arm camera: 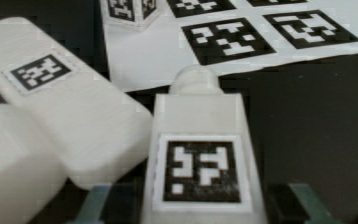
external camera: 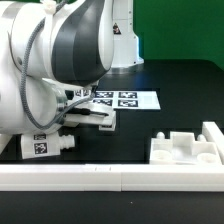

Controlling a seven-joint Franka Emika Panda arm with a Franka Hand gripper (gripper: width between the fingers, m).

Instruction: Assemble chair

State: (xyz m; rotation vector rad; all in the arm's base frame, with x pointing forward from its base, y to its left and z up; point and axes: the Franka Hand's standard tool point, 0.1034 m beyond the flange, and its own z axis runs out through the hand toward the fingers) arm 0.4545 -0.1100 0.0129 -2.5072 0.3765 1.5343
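Currently the gripper hangs low over the table, jaws closed on either side of a leg.

Wrist view: one fingertip shows at each flank of the leg. Pad and plastic touch on both sides. The leg lies flat under the tool with its tag face up. Its rounded peg end points away from the fingers, toward the marker board, which begins just past the peg. Close beside the leg, off one jaw, lies a tagged block with more white plastic touching it. Which part this is cannot be told.

Exterior view: the arm hides most of the tool. A pegged piece lies near the gripper, on the exterior view's left. A blocky part sits well apart from the tool, on the exterior view's right, just behind the rail.
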